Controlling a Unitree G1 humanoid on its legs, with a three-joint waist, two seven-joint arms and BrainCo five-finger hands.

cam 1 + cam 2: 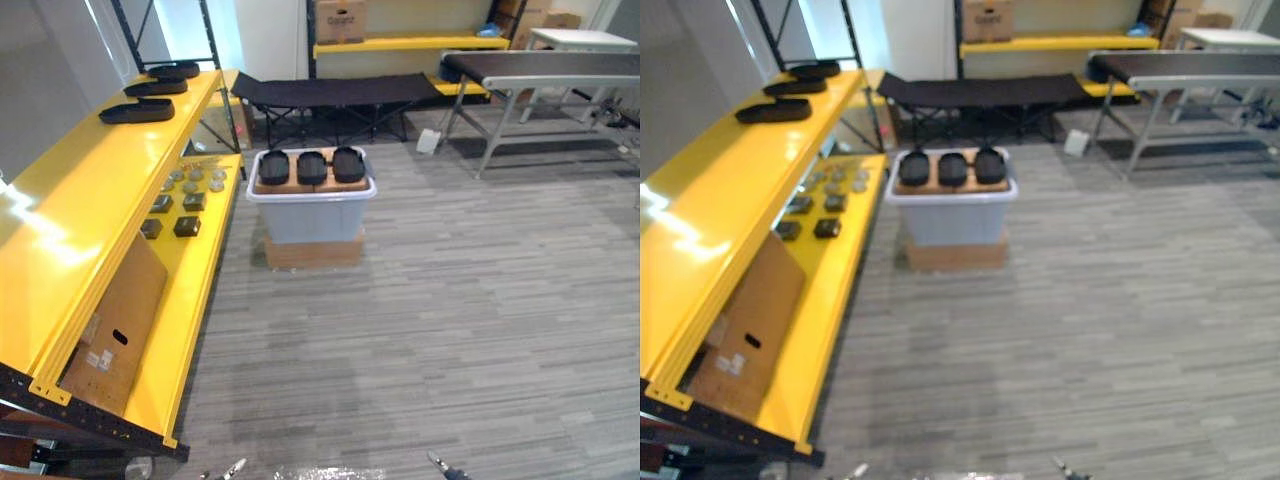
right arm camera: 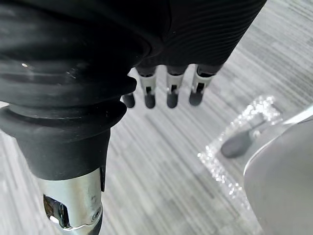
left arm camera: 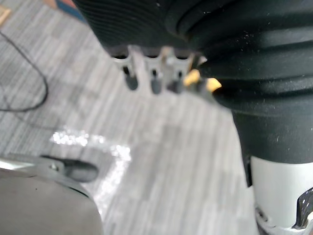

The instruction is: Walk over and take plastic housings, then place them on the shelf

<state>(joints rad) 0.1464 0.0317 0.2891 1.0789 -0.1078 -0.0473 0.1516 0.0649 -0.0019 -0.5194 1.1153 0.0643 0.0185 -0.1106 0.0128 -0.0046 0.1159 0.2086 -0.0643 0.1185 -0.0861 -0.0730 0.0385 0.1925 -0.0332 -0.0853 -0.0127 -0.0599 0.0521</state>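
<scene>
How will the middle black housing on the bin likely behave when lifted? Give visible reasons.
The middle housing looks like a moulded shell, so probably stiff and light for its size. Its rounded edges might slip in a grasp. Lying flat on the cardboard sheet, it seems unlikely to roll.

This is a warehouse or light-industrial workshop. A long yellow steel shelf rack with black uprights runs from 9 to 11 o'clock, carrying flat black plastic housings and small dark square parts. At 12 o'clock a brown cardboard box sits on another yellow shelf, and at 1 o'clock stands a grey metal-framed conveyor table.
</scene>
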